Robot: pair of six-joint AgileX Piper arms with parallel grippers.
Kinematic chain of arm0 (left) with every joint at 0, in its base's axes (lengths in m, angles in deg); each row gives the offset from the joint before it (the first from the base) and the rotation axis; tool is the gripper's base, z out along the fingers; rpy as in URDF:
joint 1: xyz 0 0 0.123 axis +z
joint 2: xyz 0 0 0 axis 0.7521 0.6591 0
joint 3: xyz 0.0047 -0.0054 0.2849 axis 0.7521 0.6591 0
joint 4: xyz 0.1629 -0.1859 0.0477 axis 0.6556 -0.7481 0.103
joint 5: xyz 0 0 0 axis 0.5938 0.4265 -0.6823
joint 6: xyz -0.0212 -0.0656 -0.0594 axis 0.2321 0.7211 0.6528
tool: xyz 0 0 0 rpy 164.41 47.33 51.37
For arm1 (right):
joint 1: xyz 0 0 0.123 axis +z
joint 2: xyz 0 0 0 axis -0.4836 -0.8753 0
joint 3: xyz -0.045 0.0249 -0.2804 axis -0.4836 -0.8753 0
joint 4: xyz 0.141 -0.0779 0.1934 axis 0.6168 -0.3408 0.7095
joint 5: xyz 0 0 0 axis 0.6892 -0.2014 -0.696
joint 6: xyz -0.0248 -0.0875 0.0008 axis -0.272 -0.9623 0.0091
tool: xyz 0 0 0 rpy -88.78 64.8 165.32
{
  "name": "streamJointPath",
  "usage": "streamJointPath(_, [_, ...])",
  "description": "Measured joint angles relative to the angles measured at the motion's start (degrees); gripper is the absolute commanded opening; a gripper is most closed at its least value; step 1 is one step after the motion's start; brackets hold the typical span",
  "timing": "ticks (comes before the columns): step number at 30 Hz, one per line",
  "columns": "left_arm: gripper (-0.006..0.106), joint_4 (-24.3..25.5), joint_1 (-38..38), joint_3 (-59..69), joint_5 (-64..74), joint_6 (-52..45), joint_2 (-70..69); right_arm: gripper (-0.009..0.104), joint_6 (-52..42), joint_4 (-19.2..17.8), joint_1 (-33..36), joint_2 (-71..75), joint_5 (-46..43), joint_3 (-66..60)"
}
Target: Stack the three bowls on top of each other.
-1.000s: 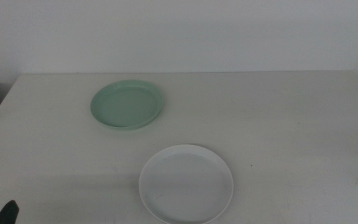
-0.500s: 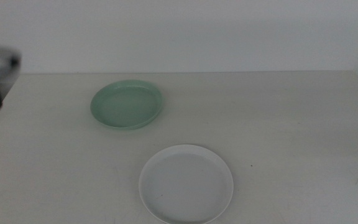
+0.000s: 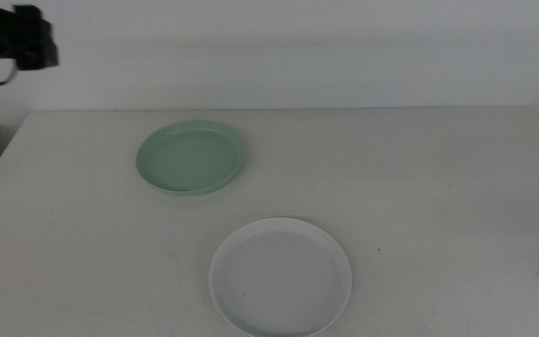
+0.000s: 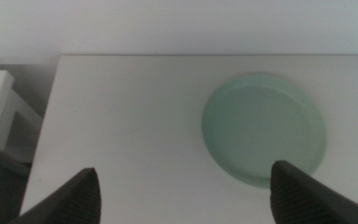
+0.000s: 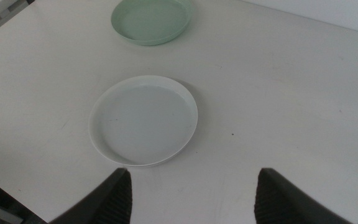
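Up goes the left arm: a second ago only a dark tip showed at the middle view's bottom-left edge, and now its dark body sits in the top-left corner, high over the table's (image 3: 457,187) far left end. The mint green bowl (image 3: 192,157) lies at about ten o'clock on the table and the white bowl (image 3: 280,276) at six o'clock near the front edge, the two well apart, both flat and round with no long axis to line up. No grey bowl appears in any view. The left gripper (image 4: 185,186) hangs above with jaws spread wide and empty, the green bowl toward its right jaw, so this arm looks nearer to it. The right gripper (image 5: 194,196) waits, jaws half open, just short of the white bowl. No brand, label or writing can be read.
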Motion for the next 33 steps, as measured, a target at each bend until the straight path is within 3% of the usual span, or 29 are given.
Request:
streamJointPath(8, [0.104,-1.07,0.00,-1.83,-2.87,-0.66,10.88,0.050,0.00,0.00,0.00,0.00,0.00,0.00])
streamJointPath(23, [0.102,-4.23,0.00,-27.89,6.97,-3.94,40.91,0.050,0.00,-0.05,0.00,0.00,0.00,0.00])
streamJointPath(33, [0.096,-7.45,0.00,-33.22,7.15,-4.96,52.59,0.050,0.00,-0.05,0.00,0.00,0.00,0.00])
